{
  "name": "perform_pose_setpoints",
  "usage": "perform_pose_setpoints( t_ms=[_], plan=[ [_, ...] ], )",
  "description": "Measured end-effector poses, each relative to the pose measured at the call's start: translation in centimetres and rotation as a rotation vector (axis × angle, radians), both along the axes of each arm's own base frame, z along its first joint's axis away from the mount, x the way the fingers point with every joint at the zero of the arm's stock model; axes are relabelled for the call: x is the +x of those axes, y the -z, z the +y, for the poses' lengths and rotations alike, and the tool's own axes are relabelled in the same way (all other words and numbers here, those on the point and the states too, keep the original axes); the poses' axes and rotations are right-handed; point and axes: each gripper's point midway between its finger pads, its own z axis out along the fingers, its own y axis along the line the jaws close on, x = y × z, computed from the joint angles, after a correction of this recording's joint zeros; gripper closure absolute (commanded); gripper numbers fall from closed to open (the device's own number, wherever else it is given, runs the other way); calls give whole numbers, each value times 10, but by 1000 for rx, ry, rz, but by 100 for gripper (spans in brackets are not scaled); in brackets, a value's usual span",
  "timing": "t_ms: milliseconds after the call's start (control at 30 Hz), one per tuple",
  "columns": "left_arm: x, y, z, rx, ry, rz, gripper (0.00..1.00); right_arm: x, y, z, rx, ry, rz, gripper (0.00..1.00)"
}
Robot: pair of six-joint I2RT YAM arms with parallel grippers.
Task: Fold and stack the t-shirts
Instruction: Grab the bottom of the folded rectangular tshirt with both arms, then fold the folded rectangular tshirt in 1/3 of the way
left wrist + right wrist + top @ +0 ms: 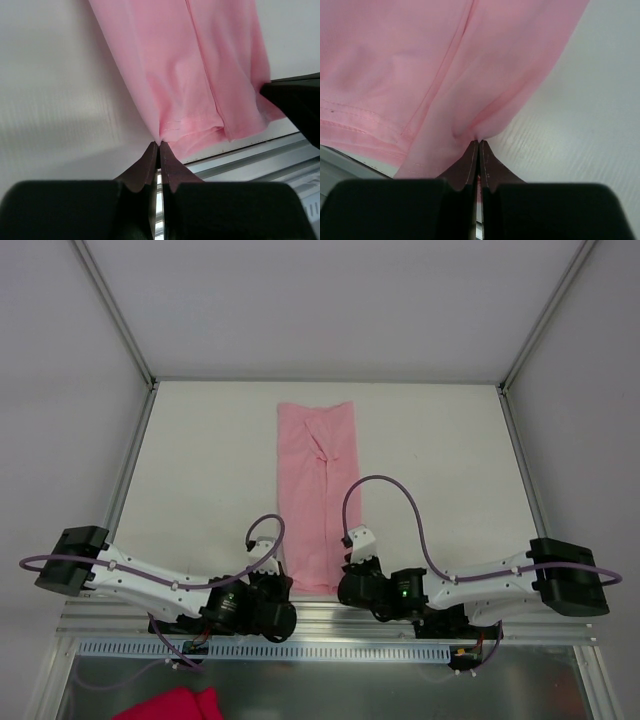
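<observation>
A plain pale pink short-sleeved t-shirt of thin soft fabric is seen folded lengthwise into a long narrow strip and laid on the flat white table top, near its middle. Its long axis is run from the near edge of the table straight toward the far edge. The stitched hem is pointed toward the arm bases, and the opposite, slightly wider end is pointed at the back wall. A lengthwise fold line is seen down the middle of the strip. The hem end is brought right up to the ribbed metal rail at the near edge of the table.

The near left corner of the hem is pinched by the left gripper, whose jaws are closed on a small tuck of the fabric. The near right corner is pinched in the same way by the right gripper, its jaws closed tight on the cloth. The two grippers are held close together, one at each side of the hem.

A deep magenta cloth is seen below the rail, well apart from the t-shirt.
</observation>
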Motion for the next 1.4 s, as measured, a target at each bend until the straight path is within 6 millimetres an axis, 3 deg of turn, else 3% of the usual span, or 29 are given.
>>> perform_pose_setpoints(
  t_ms=[333,667,833,1100,1400],
  plan=[
    [-1,0,17,46,-39,-12,100,-9,-15,-21,-48,15,-76,99],
    [-3,-15,31,26,-66,-46,100,-14,-56,-7,-29,-12,-177,99],
    [3,-32,36,28,-115,-79,100,-14,-69,-3,-21,-17,-205,99],
    [0,-45,41,48,-93,-119,100,-19,-73,-4,-34,-35,-220,99],
    [0,-57,41,203,-64,-220,100,-16,-75,-8,-49,-24,-248,99]
  ],
)
